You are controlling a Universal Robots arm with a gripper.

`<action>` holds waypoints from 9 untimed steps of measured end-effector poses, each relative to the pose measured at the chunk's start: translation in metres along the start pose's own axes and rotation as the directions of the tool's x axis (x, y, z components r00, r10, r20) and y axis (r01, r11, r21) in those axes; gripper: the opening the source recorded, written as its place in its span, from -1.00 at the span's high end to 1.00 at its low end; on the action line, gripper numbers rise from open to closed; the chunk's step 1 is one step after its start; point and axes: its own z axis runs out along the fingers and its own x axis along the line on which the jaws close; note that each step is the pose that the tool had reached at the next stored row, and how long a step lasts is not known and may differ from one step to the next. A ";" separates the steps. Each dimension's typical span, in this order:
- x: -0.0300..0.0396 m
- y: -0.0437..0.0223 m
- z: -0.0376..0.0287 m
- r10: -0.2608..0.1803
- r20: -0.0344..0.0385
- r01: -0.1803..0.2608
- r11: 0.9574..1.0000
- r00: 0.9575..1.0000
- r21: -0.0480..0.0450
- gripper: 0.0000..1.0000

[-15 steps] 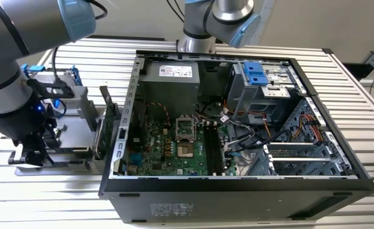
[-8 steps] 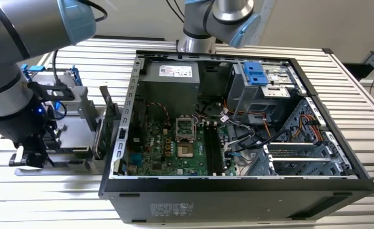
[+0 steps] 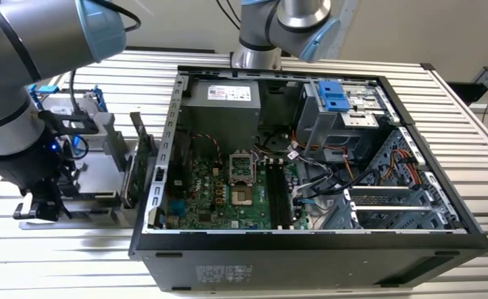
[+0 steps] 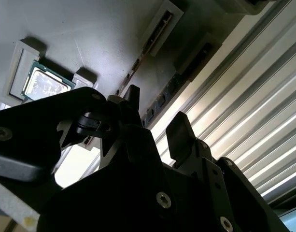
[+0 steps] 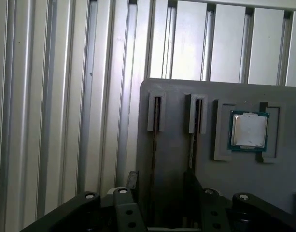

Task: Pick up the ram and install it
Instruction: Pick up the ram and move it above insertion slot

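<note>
End effector [image 5: 162, 180] released: two fingers apart, one either side of the ram [image 4: 167, 92]. Ram stands on edge in a slot of the grey tray [image 5: 176, 92], long axis running away from the fingers. Slots: two. Processor [image 5: 248, 130]: one. Exterior view adds the open computer case [image 3: 310, 243] mid-worktop [image 3: 477, 124].

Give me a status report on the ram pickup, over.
Tool open, low over grey holder. Ram on edge in its slot, between fingers, ungripped. Second stick close alongside.
</note>
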 end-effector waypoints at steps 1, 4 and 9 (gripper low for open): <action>0.0002 0.0000 0.0006 0.000 0.000 0.000 1.000 1.000 0.000 -1.00; 0.0008 0.0001 0.0023 0.000 0.000 0.000 1.000 1.000 0.000 -1.00; 0.0019 0.0002 0.0050 0.000 0.000 0.000 1.000 1.000 0.000 -1.00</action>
